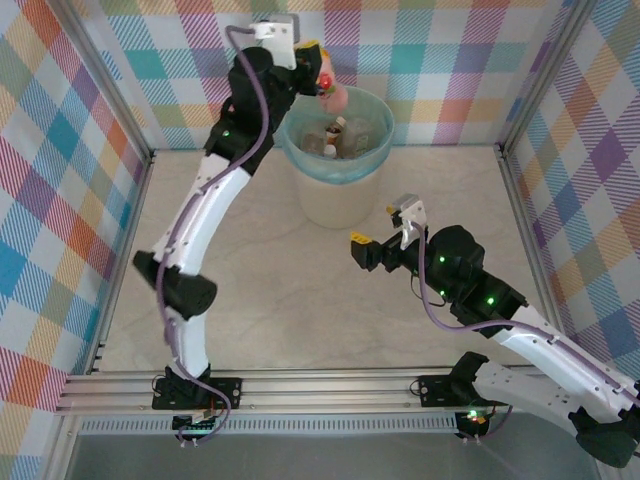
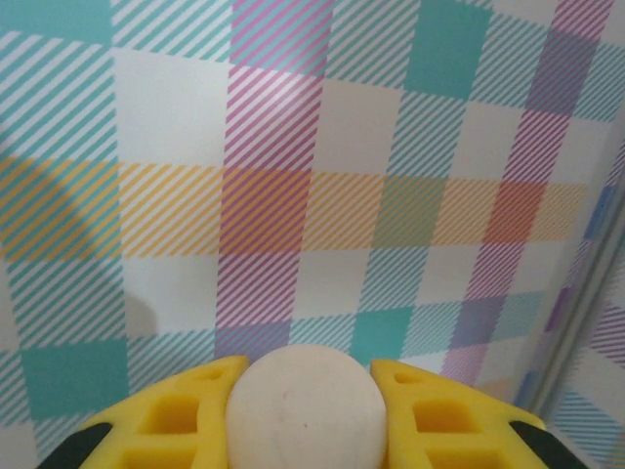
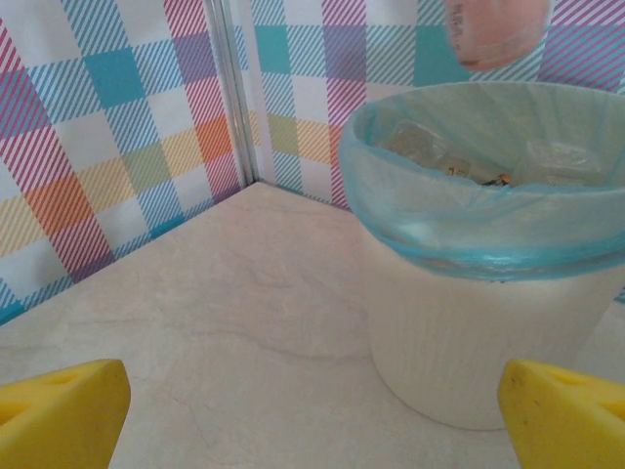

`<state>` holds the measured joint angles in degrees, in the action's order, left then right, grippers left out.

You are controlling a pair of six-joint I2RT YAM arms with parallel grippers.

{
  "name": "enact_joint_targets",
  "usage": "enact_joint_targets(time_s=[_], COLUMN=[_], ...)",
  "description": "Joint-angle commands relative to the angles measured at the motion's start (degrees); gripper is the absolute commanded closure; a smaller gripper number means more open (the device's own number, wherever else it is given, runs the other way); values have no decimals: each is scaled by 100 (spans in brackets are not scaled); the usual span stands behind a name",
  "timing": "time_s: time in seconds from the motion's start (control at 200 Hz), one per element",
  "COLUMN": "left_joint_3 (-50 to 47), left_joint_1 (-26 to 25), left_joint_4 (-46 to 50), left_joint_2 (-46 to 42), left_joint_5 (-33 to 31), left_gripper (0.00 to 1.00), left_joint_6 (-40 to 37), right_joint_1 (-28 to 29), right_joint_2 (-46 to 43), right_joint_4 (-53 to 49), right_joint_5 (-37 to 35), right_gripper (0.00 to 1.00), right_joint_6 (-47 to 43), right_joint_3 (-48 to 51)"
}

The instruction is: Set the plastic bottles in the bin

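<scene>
My left gripper (image 1: pixel 320 78) is shut on a pale pink bottle (image 1: pixel 335 97) with a white cap, held over the far left rim of the bin (image 1: pixel 335 205). In the left wrist view the bottle's rounded end (image 2: pixel 305 410) sits tight between the yellow fingers (image 2: pixel 186 415). From the right wrist the same pink bottle (image 3: pixel 493 34) hangs above the cream-white bin (image 3: pixel 469 332) with its teal bag (image 3: pixel 459 244). Several clear bottles (image 1: pixel 338 135) lie inside the bin (image 3: pixel 422 145). My right gripper (image 1: pixel 377 226) (image 3: pixel 312 420) stands open and holds nothing, well above the table right of the bin.
Plaid walls close in the pale marble table (image 1: pixel 290 290) on three sides, with a metal corner post (image 3: pixel 234 93) behind the bin. The arm bases sit on a rail (image 1: pixel 320 390) at the near edge.
</scene>
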<state>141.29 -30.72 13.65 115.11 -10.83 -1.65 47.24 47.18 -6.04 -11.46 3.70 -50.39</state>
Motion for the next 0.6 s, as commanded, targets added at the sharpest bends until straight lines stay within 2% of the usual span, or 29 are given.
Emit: enact_joint_targets(time_s=[0.0, 0.11, 0.595], left_joint_3=[1213, 1835, 1676], left_joint_1=[-48, -74, -145], left_joint_4=[577, 714, 1579], left_joint_2=[828, 1497, 2303], left_joint_5=[-119, -350, -62], left_gripper=[100, 100, 100], left_joint_6=[-638, -948, -1004], right_joint_1=[4, 4, -5], right_joint_2=[-48, -85, -100], right_joint_4=[81, -15, -22], right_joint_5=[102, 158, 196], right_gripper=[3, 4, 3], right_joint_6=[166, 185, 150], right_joint_3=[148, 195, 425])
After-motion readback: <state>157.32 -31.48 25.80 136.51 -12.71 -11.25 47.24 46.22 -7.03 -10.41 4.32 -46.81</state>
